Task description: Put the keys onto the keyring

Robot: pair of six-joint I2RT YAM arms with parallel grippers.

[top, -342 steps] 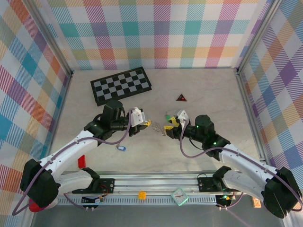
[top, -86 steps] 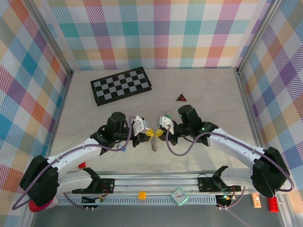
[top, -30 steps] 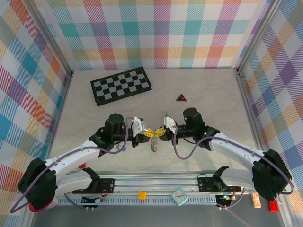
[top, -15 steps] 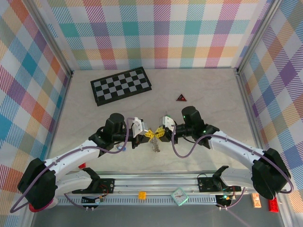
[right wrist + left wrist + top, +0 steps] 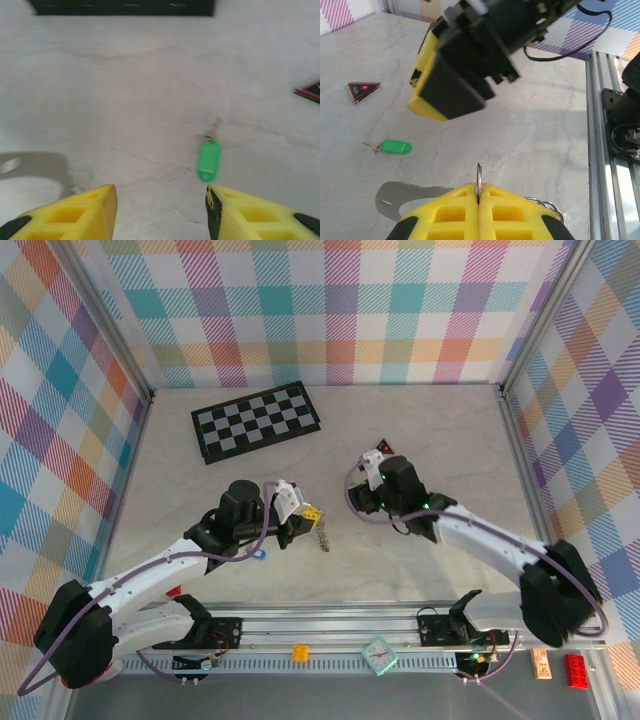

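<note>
My left gripper (image 5: 307, 516) hovers over the middle of the table, shut on the keyring (image 5: 322, 538), whose chain hangs down from it. In the left wrist view the yellow jaws (image 5: 478, 192) pinch a thin metal ring (image 5: 478, 176) edge-on. The green-headed key (image 5: 208, 159) lies flat on the table, just ahead of my right gripper (image 5: 160, 200), which is open with nothing between its fingers. The green key (image 5: 395, 146) also lies below the right gripper (image 5: 447, 87). That gripper (image 5: 366, 478) sits to the right of the left one. The blue-headed key (image 5: 258, 553) rests beside the left arm.
A black-and-white checkerboard (image 5: 256, 421) lies at the back left. A dark red-edged triangle (image 5: 383, 447) sits just behind the right gripper. A small red block (image 5: 172, 582) lies near the left base. Plaid walls close in three sides, and a metal rail runs along the front.
My right gripper has opened and drawn back to the right, away from the left gripper. The green key now lies on the table. The left gripper keeps hold of the keyring.
</note>
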